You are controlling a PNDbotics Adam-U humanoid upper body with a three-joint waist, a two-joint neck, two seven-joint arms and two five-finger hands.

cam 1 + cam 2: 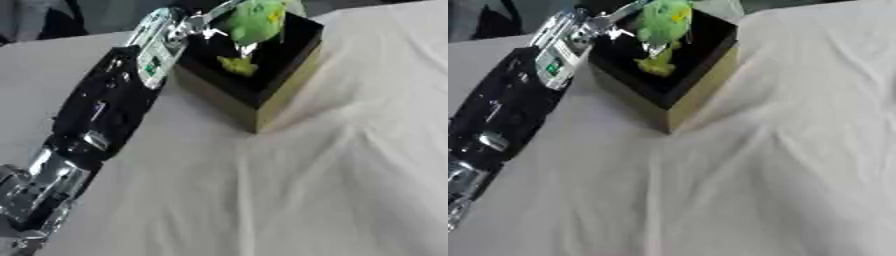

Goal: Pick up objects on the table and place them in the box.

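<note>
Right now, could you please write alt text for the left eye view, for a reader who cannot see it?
The robot's left hand holds a green object over an open black box, its arm reaching in from the lower left. A small yellow-green thing already lies inside the box, which stands on a wrinkled white cloth.
</note>
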